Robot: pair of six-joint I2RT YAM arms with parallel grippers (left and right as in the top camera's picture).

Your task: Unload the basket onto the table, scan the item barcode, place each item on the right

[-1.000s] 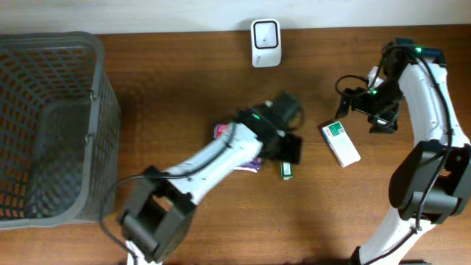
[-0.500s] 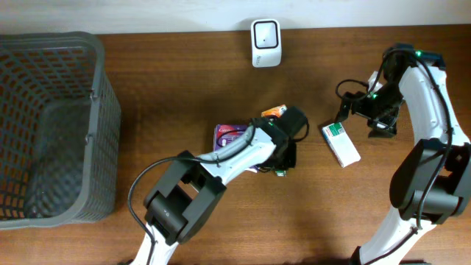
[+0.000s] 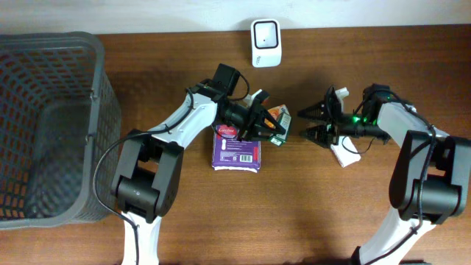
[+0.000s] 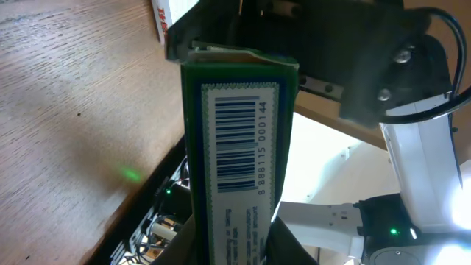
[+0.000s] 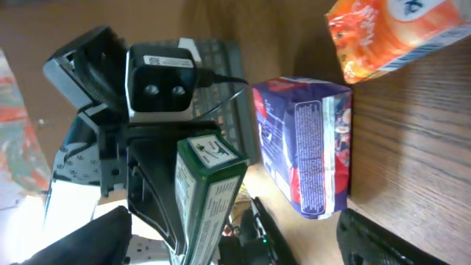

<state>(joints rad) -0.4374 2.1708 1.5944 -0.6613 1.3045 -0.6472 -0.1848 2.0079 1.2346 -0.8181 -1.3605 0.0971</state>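
From above I count one grey basket (image 3: pixel 44 125) at the left end of the bench (image 3: pixel 184 213), one white scanner (image 3: pixel 265 33) at the far edge, and four packaged goods: a purple packet (image 3: pixel 237 151), an orange packet (image 3: pixel 278 112), a white-and-green box (image 3: pixel 346 156) and a slim green box (image 3: pixel 277 134). My left gripper (image 3: pixel 261 126) is clamped on the green box, holding it just beside the orange packet. My right gripper (image 3: pixel 315 124) is spread wide and empty, over the white-and-green box and pointing toward the left one. Half a second ago my left gripper was lower, over the green box. My right gripper then sat past the white-and-green box, nearer the bench's right end. The purple packet now shows most of its label. From my left wrist, one barcode (image 4: pixel 239 143) faces the camera on the green box, which rises from between my fingers (image 4: pixel 291 246). From my right wrist, the green box stands end-on in the left gripper. The purple and orange packets, one of each, lie beside it. My own fingers sit far apart at the lower corners.
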